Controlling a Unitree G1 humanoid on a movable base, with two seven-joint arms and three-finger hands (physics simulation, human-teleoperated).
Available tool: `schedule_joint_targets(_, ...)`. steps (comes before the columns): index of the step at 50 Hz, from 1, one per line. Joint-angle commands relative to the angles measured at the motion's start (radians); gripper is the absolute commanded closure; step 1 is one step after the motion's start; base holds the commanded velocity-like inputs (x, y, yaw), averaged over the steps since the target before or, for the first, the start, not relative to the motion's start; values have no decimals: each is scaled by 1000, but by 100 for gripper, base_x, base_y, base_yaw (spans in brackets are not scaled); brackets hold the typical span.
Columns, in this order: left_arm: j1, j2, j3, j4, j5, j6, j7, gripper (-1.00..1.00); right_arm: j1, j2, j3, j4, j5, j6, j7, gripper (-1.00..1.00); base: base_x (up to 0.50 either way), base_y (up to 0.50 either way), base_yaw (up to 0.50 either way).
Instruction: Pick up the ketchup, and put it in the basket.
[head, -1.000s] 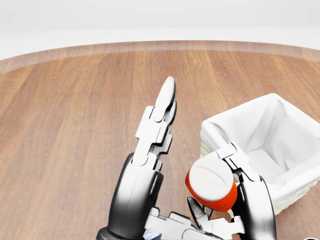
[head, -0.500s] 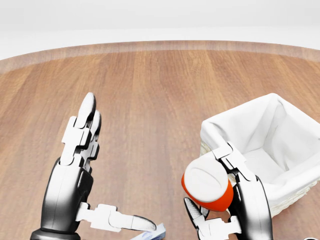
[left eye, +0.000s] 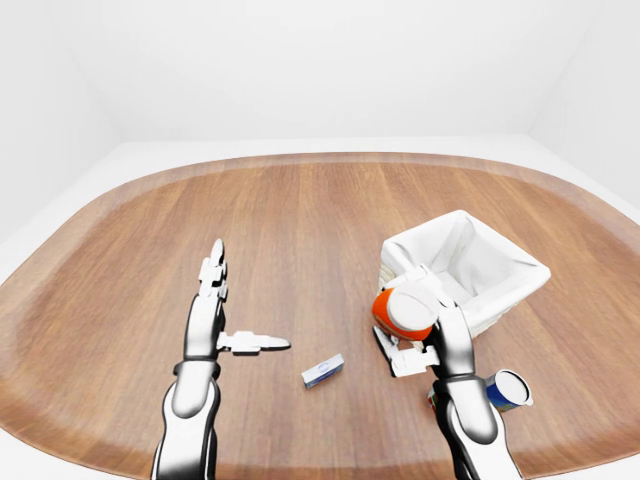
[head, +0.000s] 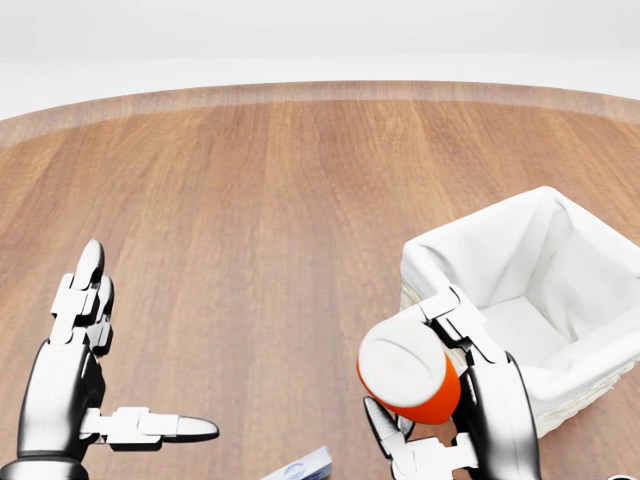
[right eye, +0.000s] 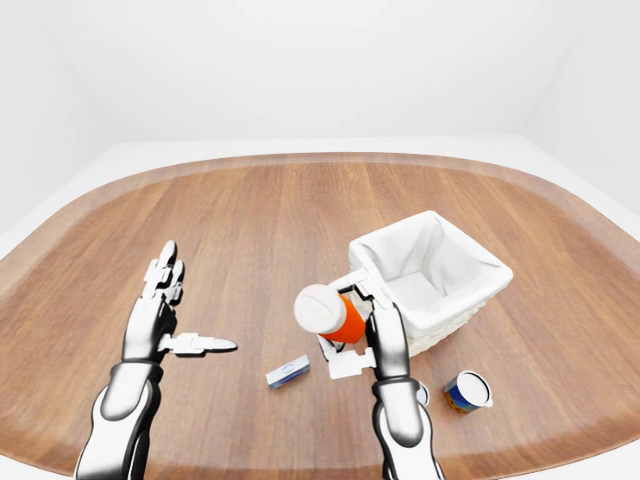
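The right hand (head: 440, 400), entering from the lower right of the head view, is gripping the ketchup (head: 405, 375), its fingers (head: 460, 320) closing round the red-orange body. The bottle is lying tilted in that grip, its flat white end facing up and toward the camera and its long axis running down and away from the viewer; the far end is hidden behind the near face. It is hanging above the bench (head: 300, 200), just beside the left wall of the basket (head: 530, 290), which is sitting white-lined at the right of the frame.

The left hand (head: 85, 380), at the lower left of the head view, is standing wide open and holding nothing, two fingers pointing toward the top of the frame and the thumb reaching rightward.

In the left-eye view, a small white carton (left eye: 323, 371) is lying flat on the bench between the two arms, and a blue can (left eye: 508, 390) is resting near the lower right edge, beside the right forearm.
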Motion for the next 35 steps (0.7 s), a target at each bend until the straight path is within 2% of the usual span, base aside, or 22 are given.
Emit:
schedule_joint_targets(1,-9,-1,58,112,-28,-40,-13,-100,-7,1,4,13,-14,-20,-20,100,0,0,0)
schedule_joint_targets(3,-20,3,64,150,-42,-55,-9,-100,-4,1,4,4,-14,-15,-20,100,0,0,0)
schedule_joint_targets(6,-23,6,70,165,-55,-61,-8,-100,-5,0,2,4,-11,-15,-19,100,0,0,0)
schedule_joint_targets(10,-33,11,85,214,-92,-91,-11,-100,-8,1,6,13,-17,-19,-21,100,0,0,0)
schedule_joint_targets(12,-33,12,85,215,-93,-91,-10,-100,-8,1,7,13,-17,-19,-21,100,0,0,0)
schedule_joint_targets(13,-48,14,87,272,-102,-122,-8,-100,-7,1,5,12,-16,-20,-21,100,0,0,0)
schedule_joint_targets(19,-51,19,76,292,-96,-140,3,-100,-13,3,9,25,-20,-24,-23,100,0,0,0)
schedule_joint_targets(31,-46,18,64,295,-90,-142,6,-100,-13,2,5,24,-21,-23,-24,100,0,0,0)
schedule_joint_targets(35,-51,22,70,298,-95,-137,4,-100,-15,1,-3,7,-24,-5,-23,100,0,0,0)
